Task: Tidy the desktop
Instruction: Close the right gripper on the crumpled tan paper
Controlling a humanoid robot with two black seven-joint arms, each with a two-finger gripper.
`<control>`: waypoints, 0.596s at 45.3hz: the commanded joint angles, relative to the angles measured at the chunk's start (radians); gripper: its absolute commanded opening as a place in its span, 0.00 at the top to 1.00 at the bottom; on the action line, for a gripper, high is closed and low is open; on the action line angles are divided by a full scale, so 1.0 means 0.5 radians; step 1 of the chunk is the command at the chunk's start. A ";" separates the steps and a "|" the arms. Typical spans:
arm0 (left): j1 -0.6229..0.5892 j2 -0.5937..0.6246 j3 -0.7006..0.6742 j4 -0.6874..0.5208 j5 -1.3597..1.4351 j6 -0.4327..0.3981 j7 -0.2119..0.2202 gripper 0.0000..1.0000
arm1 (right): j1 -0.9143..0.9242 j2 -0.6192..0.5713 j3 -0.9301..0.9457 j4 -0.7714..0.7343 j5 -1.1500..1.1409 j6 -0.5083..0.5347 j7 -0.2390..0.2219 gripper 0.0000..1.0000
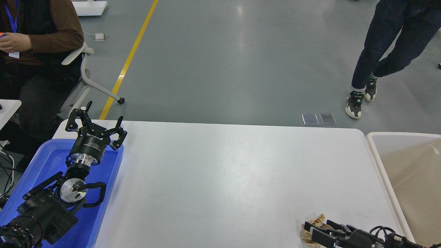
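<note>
Left gripper (104, 115) is up over the far end of the blue tray (106, 179), fingers spread wide w/ nothing between them. Its arm runs back over the tray toward the bottom-left corner of my view.

Right gripper (310, 230) is low at the bottom edge, angled down just above the desktop (227, 179), fingers pointing left. They sit at a crumpled brown paper scrap (315, 220), touching or overlapping it, but it's dark and seen end-on there, so I can't tell if the fingers are closed on the paper or just beside it.

Desktop is the big white surface filling the middle of my view, between the blue tray on my left and the beige tub (379, 165) on my right. The scrap near its front-right edge is the only loose item I see on it. Tub's visible part looks bare inside.

Around the rig: seated person (38, 41) in a brown top at far left, on a white office chair (86, 75) just beyond the tray's far corner, near my left gripper. Another person's legs and sneakers (358, 100) stand on the grey floor beyond the far-right corner, well apart from the table. Yellow floor line (129, 58) runs diag. behind the chair. Two small clear plates (318, 119) lie on the floor just past the far edge.
</note>
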 commanded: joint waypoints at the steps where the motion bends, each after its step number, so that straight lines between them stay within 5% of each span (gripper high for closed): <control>1: 0.000 0.000 0.000 0.000 0.000 -0.001 0.000 0.00 | 0.001 0.005 -0.062 -0.039 0.000 -0.037 0.043 0.01; 16: 0.000 0.000 0.000 0.000 0.003 0.002 0.000 0.00 | 0.004 0.042 -0.071 -0.100 0.000 -0.049 0.077 0.11; 20: 0.000 0.000 0.000 0.000 0.003 0.002 0.000 0.00 | 0.017 0.039 -0.114 -0.106 -0.021 -0.049 0.080 0.48; 22: 0.000 0.000 0.000 0.000 0.000 -0.001 0.000 0.00 | 0.023 0.042 -0.145 -0.113 -0.037 -0.049 0.080 0.95; 27: 0.000 0.000 0.000 0.000 0.003 0.002 0.000 0.00 | 0.035 0.079 -0.154 -0.183 -0.037 -0.107 0.080 1.00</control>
